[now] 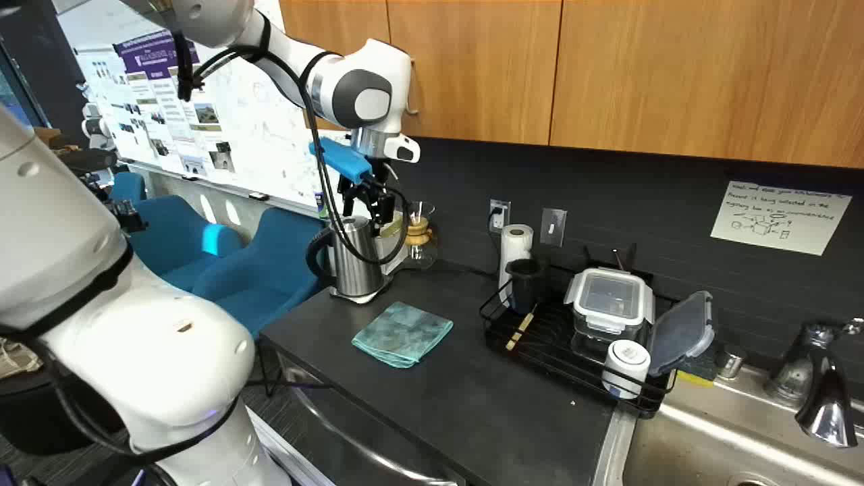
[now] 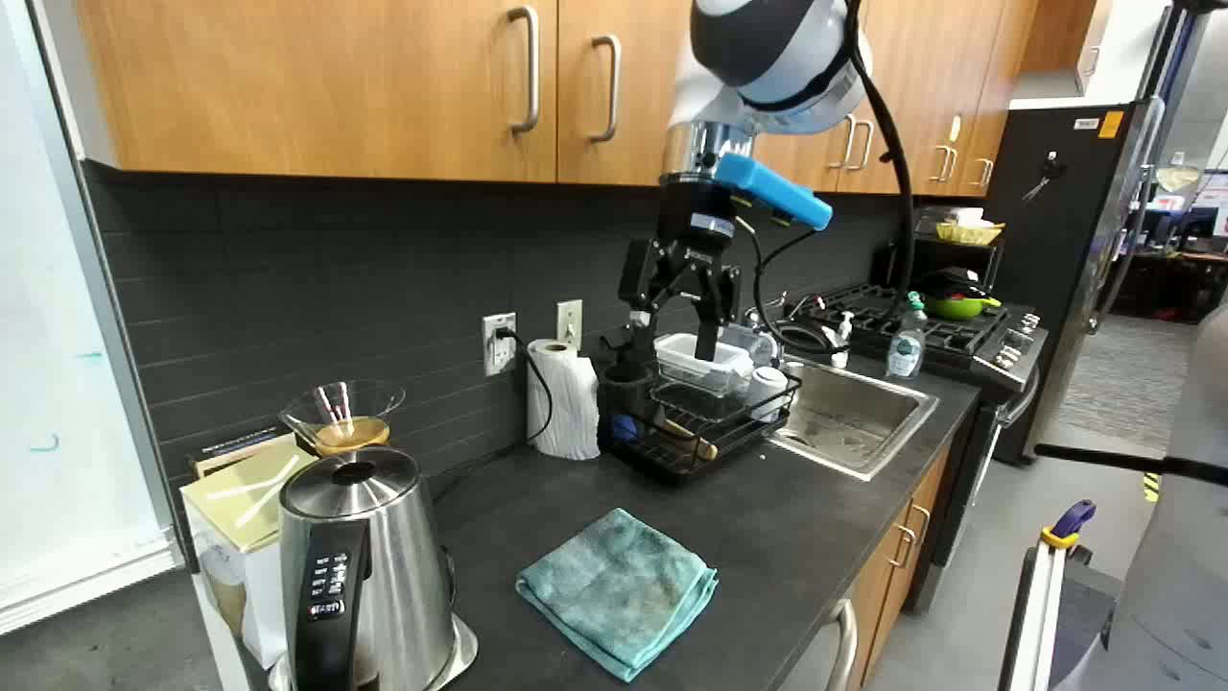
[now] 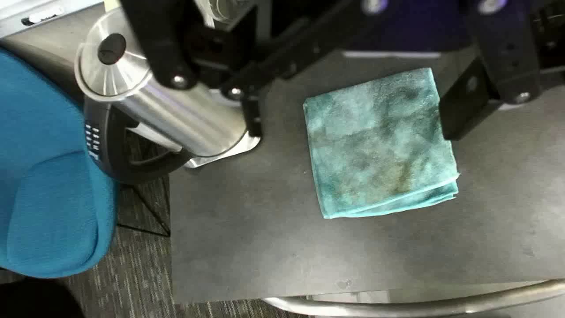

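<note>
In the wrist view my gripper (image 3: 354,126) stands wide open, nothing between its black fingers. A folded teal cloth (image 3: 382,145) with dark stains lies flat on the dark counter below, framed between the fingers from this angle. The same cloth (image 2: 619,593) shows whole in an exterior view, with the gripper (image 2: 674,338) hanging in the air well above counter height. A steel kettle (image 3: 185,112) with a black handle stands on its base beside the cloth, partly covered by the left finger in the wrist view. In an exterior view the gripper (image 1: 364,214) overlaps the kettle's top.
A black dish rack (image 1: 560,351) holds a lidded glass container (image 1: 611,304) and a white cup (image 1: 628,368). Paper towels (image 2: 564,398), a glass coffee maker (image 1: 420,233) and a box (image 2: 240,537) line the wall. The sink (image 2: 854,422) lies past the rack; cabinets (image 1: 675,74) hang above.
</note>
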`<action>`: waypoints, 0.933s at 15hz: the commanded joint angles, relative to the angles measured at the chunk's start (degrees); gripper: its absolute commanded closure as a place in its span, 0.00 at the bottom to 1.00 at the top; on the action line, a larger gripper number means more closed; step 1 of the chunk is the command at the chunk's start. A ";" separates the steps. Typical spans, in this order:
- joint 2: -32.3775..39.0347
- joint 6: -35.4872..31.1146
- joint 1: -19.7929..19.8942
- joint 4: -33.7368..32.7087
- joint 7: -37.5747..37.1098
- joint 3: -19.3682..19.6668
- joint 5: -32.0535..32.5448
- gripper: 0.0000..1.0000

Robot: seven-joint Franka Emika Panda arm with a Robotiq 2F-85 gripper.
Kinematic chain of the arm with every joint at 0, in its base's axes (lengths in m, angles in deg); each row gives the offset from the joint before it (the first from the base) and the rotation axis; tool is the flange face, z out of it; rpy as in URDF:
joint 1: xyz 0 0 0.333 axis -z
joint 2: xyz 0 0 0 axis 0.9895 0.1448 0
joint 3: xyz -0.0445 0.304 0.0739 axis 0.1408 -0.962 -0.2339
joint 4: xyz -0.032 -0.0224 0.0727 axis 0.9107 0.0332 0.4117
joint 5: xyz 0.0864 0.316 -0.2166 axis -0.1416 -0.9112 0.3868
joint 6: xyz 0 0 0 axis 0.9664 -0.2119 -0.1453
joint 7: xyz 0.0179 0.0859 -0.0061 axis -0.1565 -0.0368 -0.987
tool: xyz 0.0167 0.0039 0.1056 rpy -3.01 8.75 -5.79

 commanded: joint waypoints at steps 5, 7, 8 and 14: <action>2.84 4.14 1.62 -0.28 0.62 0.85 -3.62 0.00; 1.84 2.88 1.92 0.30 0.17 -0.15 -2.21 0.00; 2.36 2.90 2.13 0.30 0.17 -0.05 -2.36 0.00; 4.87 3.38 2.51 -0.98 0.86 0.56 -2.74 0.00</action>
